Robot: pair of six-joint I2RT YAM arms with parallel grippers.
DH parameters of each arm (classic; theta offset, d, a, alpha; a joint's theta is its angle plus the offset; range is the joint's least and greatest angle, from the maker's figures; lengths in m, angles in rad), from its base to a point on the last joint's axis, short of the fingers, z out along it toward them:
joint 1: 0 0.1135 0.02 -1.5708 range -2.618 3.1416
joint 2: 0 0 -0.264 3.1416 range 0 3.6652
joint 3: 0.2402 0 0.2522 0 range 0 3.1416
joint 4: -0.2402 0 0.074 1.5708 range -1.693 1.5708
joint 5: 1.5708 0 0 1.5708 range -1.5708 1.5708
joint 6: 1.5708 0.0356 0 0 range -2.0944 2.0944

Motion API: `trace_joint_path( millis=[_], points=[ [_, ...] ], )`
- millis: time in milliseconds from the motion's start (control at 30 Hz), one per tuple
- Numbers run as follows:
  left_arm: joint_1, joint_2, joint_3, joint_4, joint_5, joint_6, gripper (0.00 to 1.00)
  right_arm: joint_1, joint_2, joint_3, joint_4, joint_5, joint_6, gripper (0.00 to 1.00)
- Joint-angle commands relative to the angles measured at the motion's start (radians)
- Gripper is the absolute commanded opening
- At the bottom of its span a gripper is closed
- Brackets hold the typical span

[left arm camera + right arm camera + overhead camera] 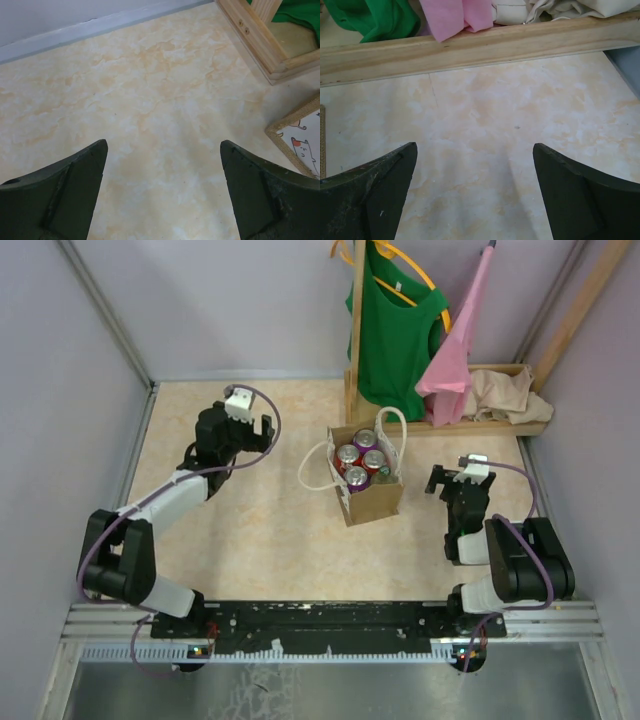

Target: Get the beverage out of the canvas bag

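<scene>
Canvas bag [372, 498] sits upright mid-table, between the two arms and just in front of the wooden rack [357, 340]. Top is open. Four cans [356, 477] stand inside in a tight cluster, two with purple tops and two with red. Something green shows at the bag's right inner edge, can't tell what. White rope handles [316, 468]: one flops out left onto the table [260, 530], the other stands up at the right side. Left gripper [163, 144] hovers well left of the bag, jaws spread wide with nothing between them, only marbled tabletop below. A tan-edged corner with a white printed panel shows at the right edge of its wrist view, apparently the bag. Right gripper [474, 145] is near the bag's right side, not touching, also spread wide and empty, pointing at the rack's base rail. Green shirt [395, 335] and pink garment [458, 350] hang on the rack. Beige cloth [505, 392] is heaped on the rack's base, beyond the right arm.
</scene>
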Motion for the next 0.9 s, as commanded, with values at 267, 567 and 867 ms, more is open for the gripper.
trace_joint_path(
  millis=[267, 567, 867],
  points=[
    [-0.023, 0.014, 0.086, -0.007, 0.045, -0.008, 1.00, -0.002, 0.001, 0.021, 0.043, 0.000, 0.009, 0.99],
    [-0.032, 0.094, 0.302, -0.054, 0.349, -0.076, 1.00, -0.002, 0.000, 0.021, 0.043, 0.000, 0.009, 0.99],
    [-0.175, 0.308, 0.658, -0.327, 0.471, 0.091, 1.00, -0.001, 0.000, 0.021, 0.042, 0.000, 0.008, 0.99]
  ],
)
